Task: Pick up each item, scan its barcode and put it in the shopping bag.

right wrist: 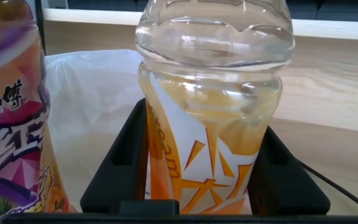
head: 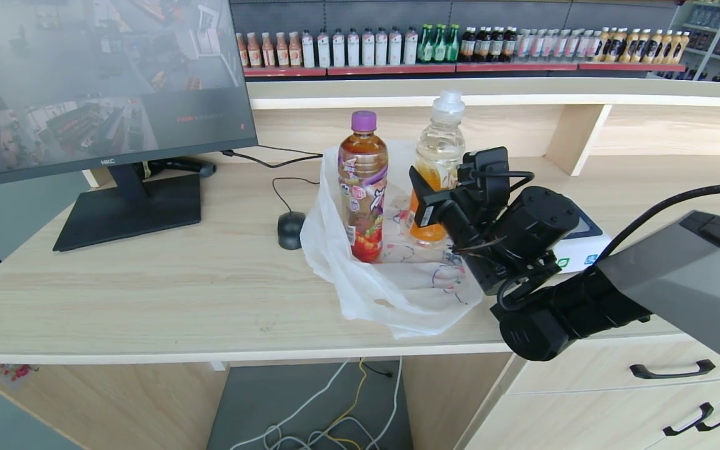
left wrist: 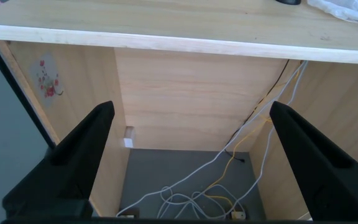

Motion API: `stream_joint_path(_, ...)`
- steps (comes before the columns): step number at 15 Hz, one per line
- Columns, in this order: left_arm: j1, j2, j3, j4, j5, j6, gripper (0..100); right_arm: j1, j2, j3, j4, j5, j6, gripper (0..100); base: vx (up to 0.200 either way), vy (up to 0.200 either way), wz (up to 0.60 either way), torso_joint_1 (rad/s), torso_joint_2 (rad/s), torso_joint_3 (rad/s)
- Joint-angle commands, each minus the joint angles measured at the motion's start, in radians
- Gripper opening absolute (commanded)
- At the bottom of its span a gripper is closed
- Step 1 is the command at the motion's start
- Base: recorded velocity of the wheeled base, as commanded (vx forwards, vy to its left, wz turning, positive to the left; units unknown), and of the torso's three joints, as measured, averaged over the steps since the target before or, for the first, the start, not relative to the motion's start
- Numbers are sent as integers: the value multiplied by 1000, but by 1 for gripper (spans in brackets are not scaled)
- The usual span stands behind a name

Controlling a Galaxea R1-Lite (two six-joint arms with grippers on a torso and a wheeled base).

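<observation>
Two bottles stand on the white shopping bag (head: 397, 281) spread on the wooden counter. One holds red-brown tea and has a purple cap (head: 363, 187), also at the edge of the right wrist view (right wrist: 11, 124). The other is a clear bottle with an orange label (head: 440, 144). My right gripper (head: 425, 206) is at its lower half. In the right wrist view the black fingers (right wrist: 129, 155) press both sides of this bottle (right wrist: 213, 124). My left gripper (left wrist: 191, 118) hangs open in front of the counter's front edge with nothing between its fingers.
A monitor (head: 85, 81) on its stand fills the counter's left, with a mouse (head: 290, 229) beside the bag. A white box (head: 579, 250) lies behind my right arm. Cables (left wrist: 216, 186) hang under the counter. Drawers (head: 647, 387) sit at lower right.
</observation>
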State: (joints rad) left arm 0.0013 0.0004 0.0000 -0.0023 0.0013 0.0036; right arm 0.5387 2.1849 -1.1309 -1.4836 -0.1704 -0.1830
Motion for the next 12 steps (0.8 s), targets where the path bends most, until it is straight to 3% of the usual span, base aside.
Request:
stream_joint_path(1, 0, 0, 0, -1, 0, -1, 100, 1, 12, 5, 5, 0, 0, 0, 0, 0, 0, 0, 0, 0)
stream_joint_path(12, 0, 0, 0, -1, 0, -1, 100, 4, 15, 25, 0, 0, 7, 0, 0, 0, 0, 0, 0, 0)
